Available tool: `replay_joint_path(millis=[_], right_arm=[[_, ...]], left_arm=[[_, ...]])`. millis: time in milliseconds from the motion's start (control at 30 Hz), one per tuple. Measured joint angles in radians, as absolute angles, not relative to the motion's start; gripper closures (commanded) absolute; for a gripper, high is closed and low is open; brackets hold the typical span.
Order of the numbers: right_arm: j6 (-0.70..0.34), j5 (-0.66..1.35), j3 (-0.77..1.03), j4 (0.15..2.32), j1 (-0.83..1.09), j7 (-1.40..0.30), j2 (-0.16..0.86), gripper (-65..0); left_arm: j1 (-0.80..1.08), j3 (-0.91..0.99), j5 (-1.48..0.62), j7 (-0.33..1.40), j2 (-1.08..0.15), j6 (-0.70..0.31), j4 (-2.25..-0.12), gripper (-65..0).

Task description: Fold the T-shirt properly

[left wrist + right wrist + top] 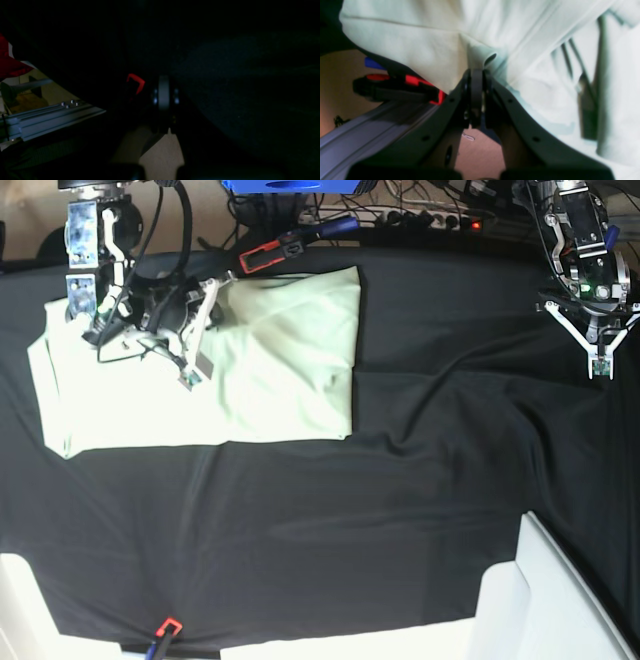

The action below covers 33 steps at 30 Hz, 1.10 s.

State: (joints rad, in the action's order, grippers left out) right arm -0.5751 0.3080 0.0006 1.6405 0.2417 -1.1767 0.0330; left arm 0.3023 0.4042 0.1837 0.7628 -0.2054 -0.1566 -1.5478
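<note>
We look down on a table draped in a black cloth (400, 480), where the pale mint-green T-shirt (270, 370) lies spread flat over the far left part of the scene, its right edge falling near the middle of the table and its far edge close to the table's far rim. The right gripper (190, 378) hangs low over the shirt's far left portion, and the right wrist view shows its dark jaws brought together on a small raised fold of the T-shirt (480, 32), the fabric bunched into a pucker just at the fingertips of the right gripper (477, 72). In that same close view we see a red-and-black clamp (402, 87) and a grey metal rail (382, 120) at the table's edge, just beside the gripper body. The left gripper (600, 366) hangs at the far right of the scene, well apart from the shirt, above bare black cloth; its jaws are closed and we see nothing between them. The left wrist view is very dark: we make out the left gripper (163, 82) with its fingers pressed together, a red clamp (136, 82) just to its left, a grey rail (50, 117) farther left, and black cloth (250, 87) filling the right side. In the overhead view, the same red-and-black clamp (270, 252) sits at the far rim just beyond the shirt, and white panels (560, 600) rise at the near right corner.
</note>
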Motion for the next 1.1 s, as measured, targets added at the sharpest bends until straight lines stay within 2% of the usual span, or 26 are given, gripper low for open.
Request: replay_joint_path(millis=[400,633,1100], right_arm=[[-0.575,0.309,0.004,1.652,0.308,-1.172,0.035,-0.4],[-0.575,0.308,0.006,1.751,0.355,-1.177,0.039,-0.4],[-0.575,0.308,0.06,1.795,0.422,-1.222,0.035,-0.4]], left_arm=[[0.302,0.404,0.184,0.763,-0.205,-0.157,-1.548,0.0],[0.302,0.404,0.184,0.762,-0.205,-0.157,-1.548,0.0],[0.302,0.404,0.184,0.763,-0.206,-0.157,-1.548,0.0]])
